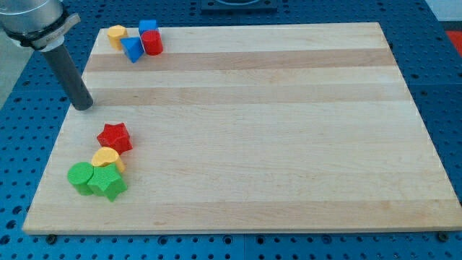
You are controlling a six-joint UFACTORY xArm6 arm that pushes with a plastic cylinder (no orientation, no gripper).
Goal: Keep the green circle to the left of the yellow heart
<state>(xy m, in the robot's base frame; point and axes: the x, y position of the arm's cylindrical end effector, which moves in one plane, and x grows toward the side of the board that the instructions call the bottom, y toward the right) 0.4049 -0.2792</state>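
The green circle (80, 176) lies near the board's bottom-left corner. The yellow heart (107, 158) sits just up and right of it, touching or nearly touching. A green star (108, 182) lies right of the circle, below the heart. A red star (115, 137) sits just above the heart. My tip (84, 106) rests near the board's left edge, well above this cluster and apart from every block.
At the top-left corner of the wooden board (289, 130) sit a yellow block (117, 35), a blue triangle (132, 49), a blue block (148, 28) and a red cylinder (152, 43), close together. Blue pegboard surrounds the board.
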